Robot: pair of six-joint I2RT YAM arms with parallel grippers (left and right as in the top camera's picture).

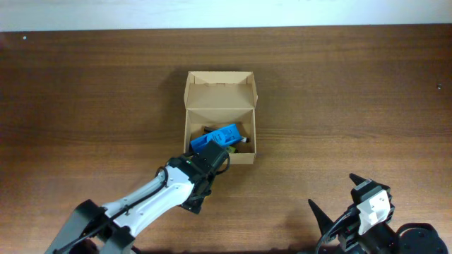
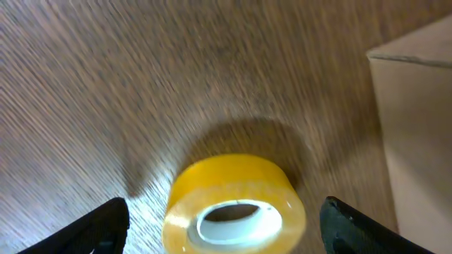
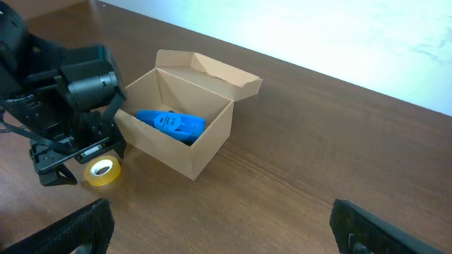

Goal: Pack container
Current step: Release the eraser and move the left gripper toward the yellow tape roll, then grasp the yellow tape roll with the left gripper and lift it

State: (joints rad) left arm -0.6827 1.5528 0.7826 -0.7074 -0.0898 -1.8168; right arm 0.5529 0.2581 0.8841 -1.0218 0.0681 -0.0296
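Container [image 1: 219, 95] sits mid-surface, lid flap open toward the far edge, blue plastic piece [image 1: 215, 138] inside. Yellow tape roll [image 2: 234, 204] lies flat, hole up, just off the container's near-left corner. Left fingers [image 2: 99, 227] stand wide apart, straddling the roll without touching it. Right fingers [image 3: 385, 226] are spread wide and empty by the near-right corner, well apart. The left arm is nearer. Probable move: close on the roll, then lift it far-and-right into the container.

Dark wooden table [image 1: 353, 85], pale surface [image 3: 353, 35] beyond.
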